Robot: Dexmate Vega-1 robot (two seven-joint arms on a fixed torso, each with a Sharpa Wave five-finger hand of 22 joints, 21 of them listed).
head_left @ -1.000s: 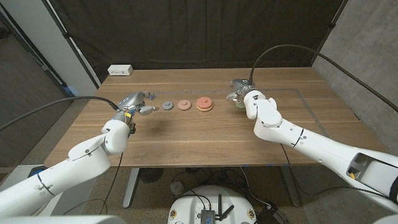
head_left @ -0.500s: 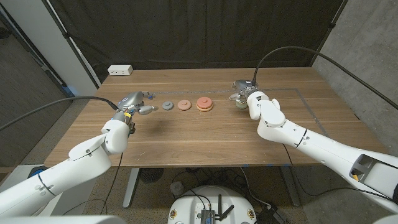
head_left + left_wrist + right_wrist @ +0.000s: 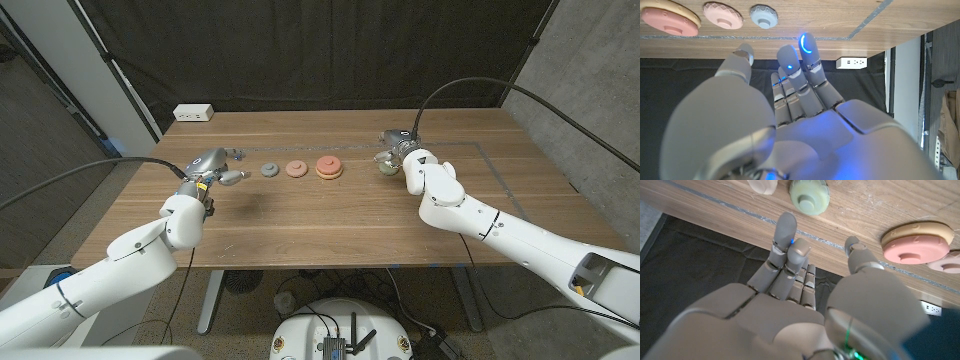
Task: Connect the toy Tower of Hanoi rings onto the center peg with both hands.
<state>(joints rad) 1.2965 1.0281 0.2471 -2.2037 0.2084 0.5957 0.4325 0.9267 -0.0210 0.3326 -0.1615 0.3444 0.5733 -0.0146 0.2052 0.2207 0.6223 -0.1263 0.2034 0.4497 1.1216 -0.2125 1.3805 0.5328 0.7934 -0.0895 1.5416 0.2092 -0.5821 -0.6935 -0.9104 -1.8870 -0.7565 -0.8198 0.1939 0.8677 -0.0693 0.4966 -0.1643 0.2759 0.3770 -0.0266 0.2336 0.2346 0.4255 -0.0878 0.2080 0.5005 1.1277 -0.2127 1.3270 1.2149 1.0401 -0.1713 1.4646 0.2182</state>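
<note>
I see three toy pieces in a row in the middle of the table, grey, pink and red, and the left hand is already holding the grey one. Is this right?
Not quite. The head view shows the left hand beside the grey piece, apart from it and holding nothing. The pink piece and red piece do lie in a row with it.

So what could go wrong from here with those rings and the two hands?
1. The right hand hovers open by the green ring; a careless closing could knock the ring away rather than grip it.
2. The grey ring, pink ring and red ring sit close in a row; the left hand, reaching for one, may bump its neighbours.
</note>
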